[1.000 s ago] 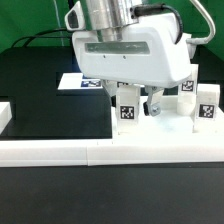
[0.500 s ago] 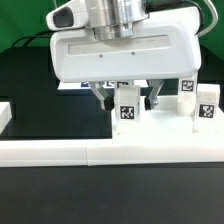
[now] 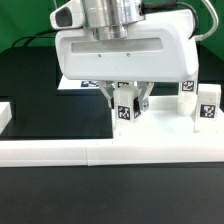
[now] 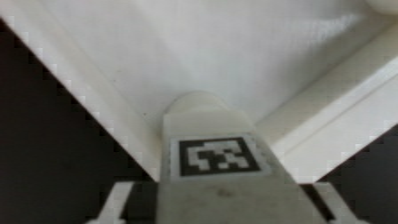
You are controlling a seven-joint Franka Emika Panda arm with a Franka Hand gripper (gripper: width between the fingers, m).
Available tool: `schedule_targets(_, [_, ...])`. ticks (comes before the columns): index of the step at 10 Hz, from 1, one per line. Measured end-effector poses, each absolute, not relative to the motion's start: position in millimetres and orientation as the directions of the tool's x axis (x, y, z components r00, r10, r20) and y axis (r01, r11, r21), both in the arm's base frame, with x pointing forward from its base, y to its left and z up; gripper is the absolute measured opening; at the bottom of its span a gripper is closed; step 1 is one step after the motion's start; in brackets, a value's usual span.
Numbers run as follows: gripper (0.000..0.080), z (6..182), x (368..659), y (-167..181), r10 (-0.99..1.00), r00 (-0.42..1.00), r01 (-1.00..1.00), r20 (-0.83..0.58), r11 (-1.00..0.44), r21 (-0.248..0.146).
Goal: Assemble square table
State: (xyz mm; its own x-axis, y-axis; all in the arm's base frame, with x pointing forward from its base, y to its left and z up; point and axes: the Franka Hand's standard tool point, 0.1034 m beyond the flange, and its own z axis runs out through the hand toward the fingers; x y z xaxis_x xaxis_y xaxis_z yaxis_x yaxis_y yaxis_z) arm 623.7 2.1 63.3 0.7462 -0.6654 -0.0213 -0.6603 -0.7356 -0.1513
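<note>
A short white table leg (image 3: 126,108) with a black-and-white tag stands upright on the white square tabletop (image 3: 165,131). My gripper (image 3: 127,110) hangs straight over it, one finger pressed to each side, shut on the leg. The wrist view looks down on the leg's tagged face (image 4: 217,152), with a finger (image 4: 118,202) on either side and the tabletop (image 4: 196,50) below. Two more tagged legs (image 3: 186,90) (image 3: 207,108) stand on the slab at the exterior view's right.
The marker board (image 3: 73,83) lies on the black table behind my hand. A long white rail (image 3: 60,152) runs along the front, and a white block (image 3: 5,112) sits at the exterior view's left edge.
My hand turned about the leg and the fingers closed inward from wide open until they meet its sides. The leg has turned in place.
</note>
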Motion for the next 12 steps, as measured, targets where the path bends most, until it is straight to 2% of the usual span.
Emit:
schedule_targets(2, [0.0289, 64.2, 625.8, 0.0, -0.93, 0.35, -0.935, -0.11, -0.34, -0.102])
schedule_targets(4, [0.0291, 61.5, 625.1, 3.6, -0.983, 0.062, -0.996, -0.174, -0.049, -0.074])
schedule_targets(5, [0.0291, 61.0, 625.2, 6.0, -0.98, -0.051, -0.996, -0.193, 0.064, -0.062])
schedule_targets(7, [0.029, 60.8, 624.7, 5.9, -0.978, -0.085, -0.993, -0.191, 0.098, -0.06])
schedule_targets(8, [0.0377, 60.1, 624.3, 6.2, -0.982, -0.026, -0.997, -0.187, 0.04, -0.07])
schedule_targets(9, [0.0514, 59.3, 622.5, 9.5, -0.978, 0.141, -0.988, -0.157, -0.129, -0.083])
schedule_targets(10, [0.0514, 57.7, 618.6, 12.5, -0.926, 0.356, -0.934, -0.125, -0.348, -0.081])
schedule_targets(11, [0.0624, 58.8, 616.3, 18.0, -0.841, 0.53, -0.848, -0.11, -0.526, -0.064])
schedule_targets(12, [0.0642, 58.9, 618.2, 15.6, -0.826, 0.554, -0.833, -0.103, -0.548, -0.076])
